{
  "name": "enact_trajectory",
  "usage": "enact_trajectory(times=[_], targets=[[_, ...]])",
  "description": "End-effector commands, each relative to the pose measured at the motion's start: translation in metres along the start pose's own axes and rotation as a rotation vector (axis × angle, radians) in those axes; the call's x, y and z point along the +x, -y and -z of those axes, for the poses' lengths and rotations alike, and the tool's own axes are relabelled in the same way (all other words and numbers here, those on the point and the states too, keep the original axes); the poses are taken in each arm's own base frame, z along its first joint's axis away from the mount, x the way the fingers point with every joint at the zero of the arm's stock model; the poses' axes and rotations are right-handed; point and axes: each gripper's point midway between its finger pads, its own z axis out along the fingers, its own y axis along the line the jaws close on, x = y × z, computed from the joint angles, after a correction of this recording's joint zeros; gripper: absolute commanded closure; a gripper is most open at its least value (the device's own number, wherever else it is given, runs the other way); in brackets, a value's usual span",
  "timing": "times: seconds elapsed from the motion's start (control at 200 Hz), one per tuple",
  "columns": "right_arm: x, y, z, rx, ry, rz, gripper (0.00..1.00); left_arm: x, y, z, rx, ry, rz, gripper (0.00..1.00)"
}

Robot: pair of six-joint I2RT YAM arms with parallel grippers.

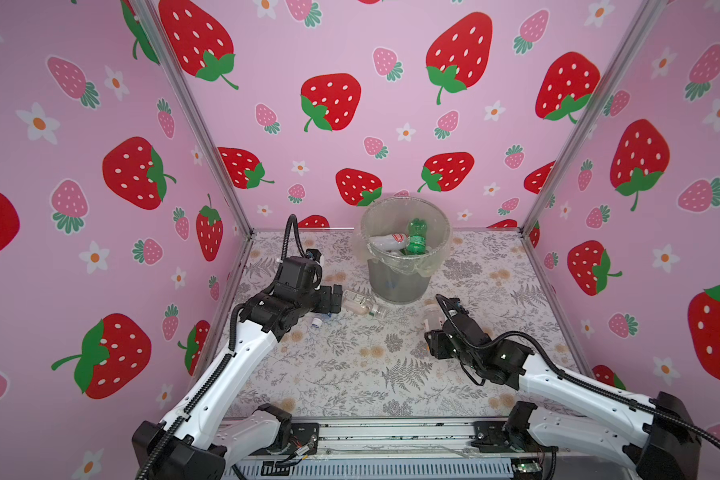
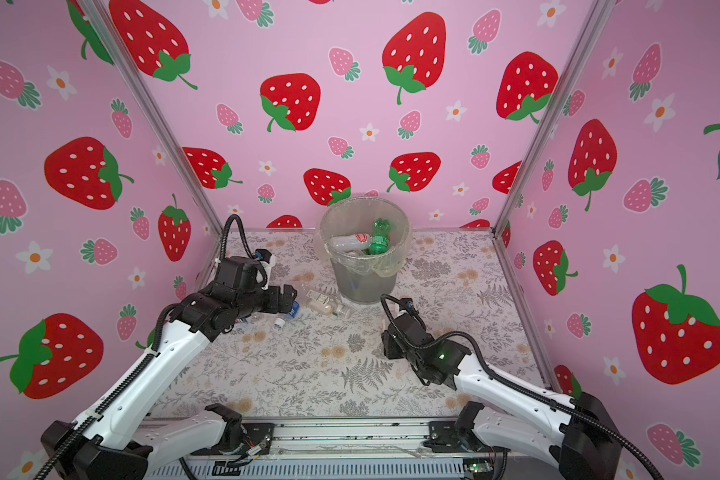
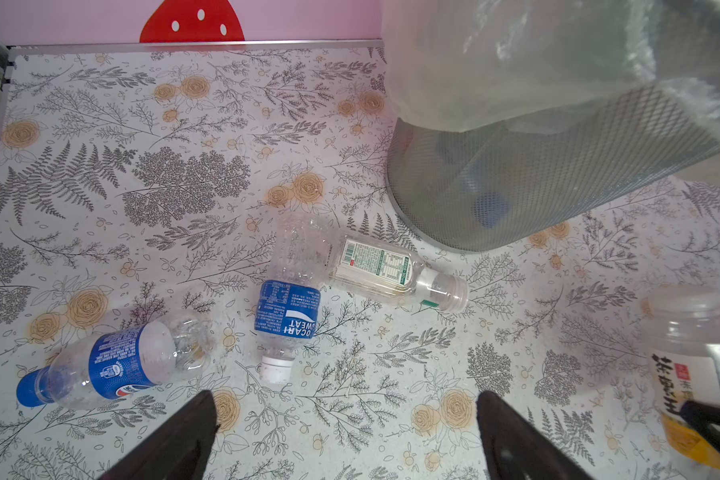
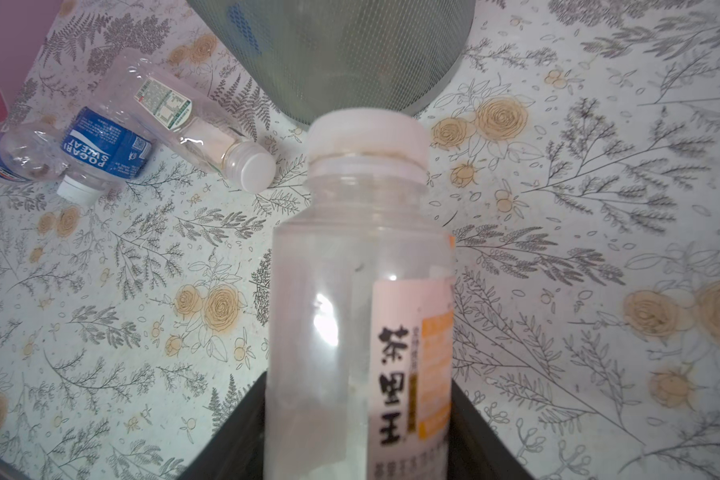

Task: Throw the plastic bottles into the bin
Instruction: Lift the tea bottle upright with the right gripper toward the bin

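I hold the white-capped bottle (image 4: pixel 350 249) clamped in the right gripper (image 4: pixel 362 424) near the bin (image 1: pixel 398 282) — left gripper (image 3: pixel 346 428) spread wide beside it.

Bright, even light — shadows on the tabletop (image 1: pixel 350 353) are faint. Both top views bow at the edges; the right wrist's close bottle (image 4: pixel 329 270) blurs, with glare.

Floral tabletop (image 1: pixel 350 374), strawberry-print pink walls (image 1: pixel 391 41), metal corner posts (image 1: pixel 198 124)

Bottles (image 3: pixel 287 307): four outside bin (image 1: pixel 398 282), at least two inside. Bin: one.
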Motion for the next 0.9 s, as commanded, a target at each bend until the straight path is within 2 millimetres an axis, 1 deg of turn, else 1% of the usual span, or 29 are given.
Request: enact_trajectory(times=[0.0, 0.075, 0.245, 0.47, 0.555, 0.565, 0.58, 0.775, 0.825, 0.84, 0.895], targets=[[-0.020, 0.014, 0.010, 0.056, 0.041, 0.012, 0.43, -0.005, -0.004, 0.001, -0.021, 0.003, -0.003, 0.01], [-0.029, 0.018, 0.014, 0.060, 0.059, 0.008, 0.43, -0.004, -0.005, -0.001, -0.030, -0.002, -0.004, 0.01], [-0.057, 0.022, 0.031, 0.060, 0.125, -0.002, 0.43, -0.004, -0.007, -0.002, -0.041, -0.006, -0.007, 0.01], [-0.090, 0.022, 0.055, 0.059, 0.209, -0.003, 0.43, -0.003, -0.010, -0.004, -0.055, -0.010, -0.008, 0.01], [-0.100, 0.020, 0.061, 0.057, 0.236, 0.003, 0.43, -0.002, -0.009, -0.005, -0.052, -0.017, -0.011, 0.01], [-0.104, 0.019, 0.068, 0.044, 0.260, -0.002, 0.43, -0.002, -0.009, -0.005, -0.053, -0.016, -0.009, 0.01], [-0.107, 0.018, 0.072, 0.037, 0.274, -0.003, 0.43, -0.002, -0.009, -0.005, -0.053, -0.018, -0.009, 0.01], [-0.130, 0.007, 0.090, -0.031, 0.386, -0.021, 0.45, -0.002, -0.009, -0.007, -0.054, -0.025, -0.008, 0.01], [-0.132, 0.006, 0.093, -0.038, 0.396, -0.016, 0.45, -0.002, -0.009, -0.007, -0.052, -0.025, -0.007, 0.01], [-0.138, 0.003, 0.096, -0.050, 0.421, -0.022, 0.45, -0.002, -0.009, -0.007, -0.051, -0.025, -0.008, 0.01], [-0.144, 0.000, 0.102, -0.067, 0.448, -0.021, 0.42, -0.002, -0.009, -0.007, -0.049, -0.027, -0.008, 0.01]])
